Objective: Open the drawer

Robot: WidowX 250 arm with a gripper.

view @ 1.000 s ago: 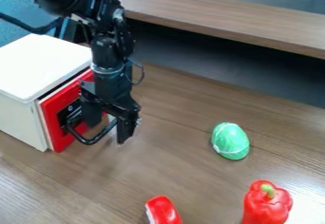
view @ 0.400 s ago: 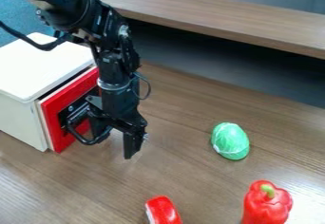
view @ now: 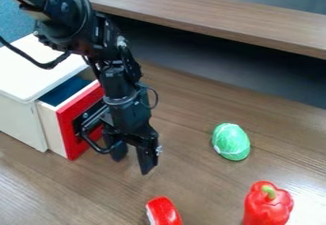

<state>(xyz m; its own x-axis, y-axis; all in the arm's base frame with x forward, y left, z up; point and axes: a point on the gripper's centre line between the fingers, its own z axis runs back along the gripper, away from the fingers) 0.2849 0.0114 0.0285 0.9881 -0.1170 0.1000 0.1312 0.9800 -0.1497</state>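
A white cabinet (view: 20, 114) stands at the left, and its drawer with a red front (view: 71, 145) is partly pulled out, with a strip of blue interior visible behind the front. A black curved handle (view: 96, 147) sticks out from the red front. My gripper (view: 132, 166) hangs down just right of the drawer, its fingers apart and pointing at the table. One finger is at the handle's outer end, the other further right; the handle is partly hidden by the gripper.
On the table (view: 191, 190) lie a green egg-shaped object (view: 230, 142) at the right, a red pepper (view: 267, 204) at the lower right and a red and white object (view: 164, 212) at the bottom. A wooden ledge (view: 210, 16) runs along the back.
My gripper has moved right and down the view, away from the cabinet. The drawer has come out with it, from nearly closed to partly open.
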